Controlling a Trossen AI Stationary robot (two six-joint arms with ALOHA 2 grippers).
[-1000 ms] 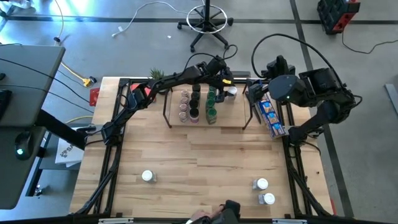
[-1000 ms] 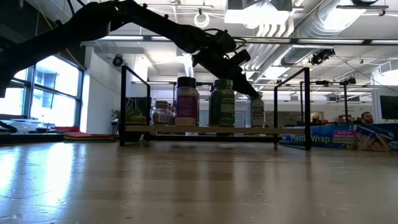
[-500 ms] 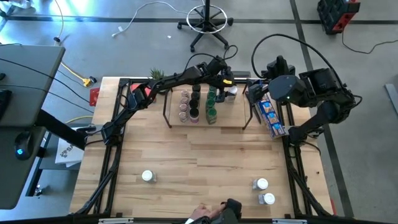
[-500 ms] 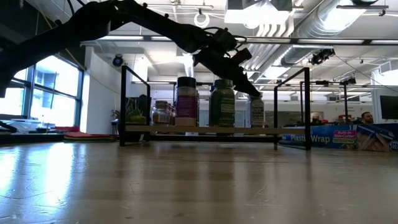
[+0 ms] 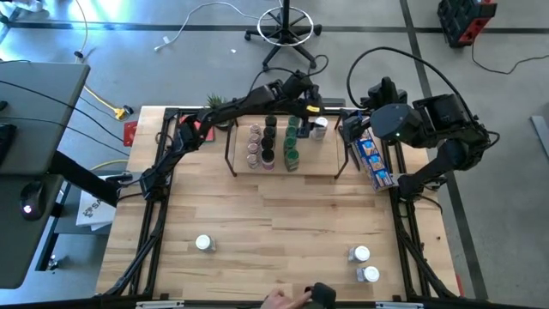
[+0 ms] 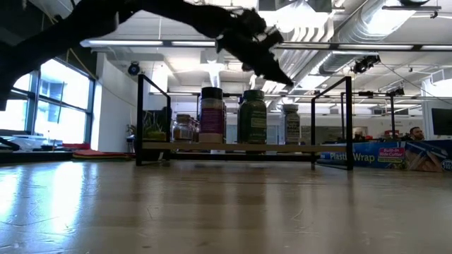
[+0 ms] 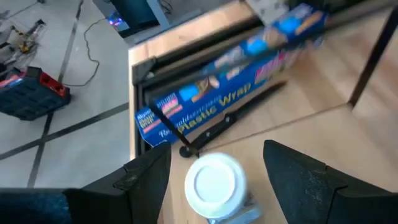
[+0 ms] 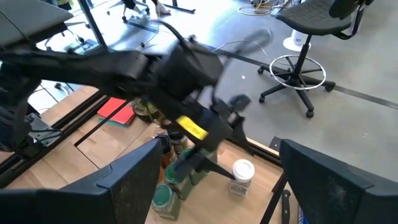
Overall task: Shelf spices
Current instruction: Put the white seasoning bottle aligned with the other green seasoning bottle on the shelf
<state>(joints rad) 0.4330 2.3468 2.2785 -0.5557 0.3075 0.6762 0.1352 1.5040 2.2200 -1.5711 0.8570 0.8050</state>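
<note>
We note the left gripper (image 5: 306, 108), jaws apart, has lifted clear of the white-lidded spice jar (image 5: 319, 127) now standing on the shelf (image 5: 317, 163) (right gripper (image 5: 350, 129) parked wide open), so 3 white-lidded jars (image 5: 204, 243) await.

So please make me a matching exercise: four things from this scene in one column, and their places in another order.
1. white-lidded jar
2. left gripper
3. blue plastic-wrap box
4. lone white-capped jar

a. near left part of the table
b. on the light-wood shelf, right end
c. above the shelf, open
d. beside the shelf, right side

Pairs: 1-b, 2-c, 3-d, 4-a
</note>
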